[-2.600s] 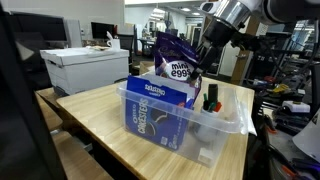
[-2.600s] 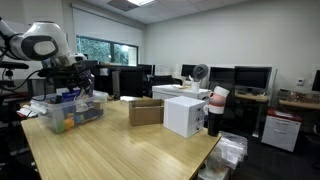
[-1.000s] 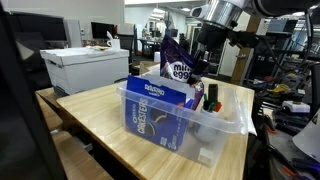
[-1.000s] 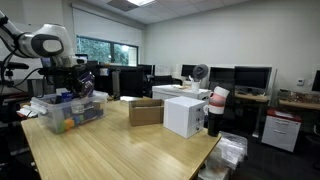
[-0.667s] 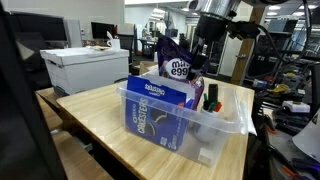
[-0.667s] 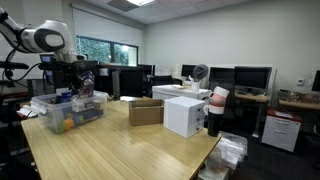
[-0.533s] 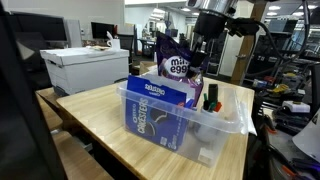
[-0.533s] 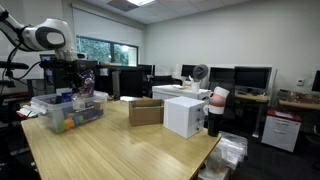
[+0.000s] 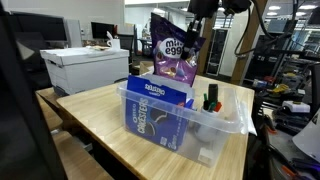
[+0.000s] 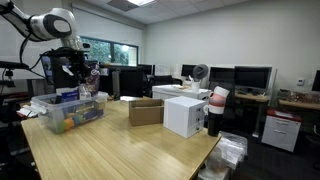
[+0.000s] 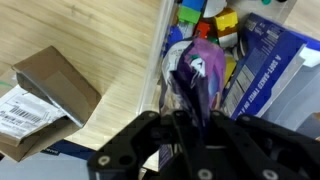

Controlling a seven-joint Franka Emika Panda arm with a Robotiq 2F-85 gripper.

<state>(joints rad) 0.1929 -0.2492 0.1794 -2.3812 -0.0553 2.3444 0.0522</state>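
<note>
A purple mini eggs bag (image 9: 173,52) hangs with its lower end still in the clear plastic bin (image 9: 228,122), gripped at its top edge by my gripper (image 9: 196,22), which is shut on it. In the wrist view the purple bag (image 11: 198,80) dangles straight down from between my gripper (image 11: 190,122) jaws. Beside it lie a blue Oreo box (image 11: 260,62) and small coloured items (image 11: 208,18) inside the bin. In an exterior view the gripper (image 10: 80,62) sits high over the bin (image 10: 68,112), with the bag (image 10: 88,77) small below it.
A blue Oreo box (image 9: 158,104) stands in the bin's front end, with a red marker (image 9: 210,98) behind it. A white box (image 9: 84,68) rests at the far table corner. A brown cardboard box (image 10: 146,111) and a white box (image 10: 184,115) sit further along the wooden table (image 10: 120,150).
The gripper has risen, lifting the purple bag partly out of the bin, with its lower end still inside.
</note>
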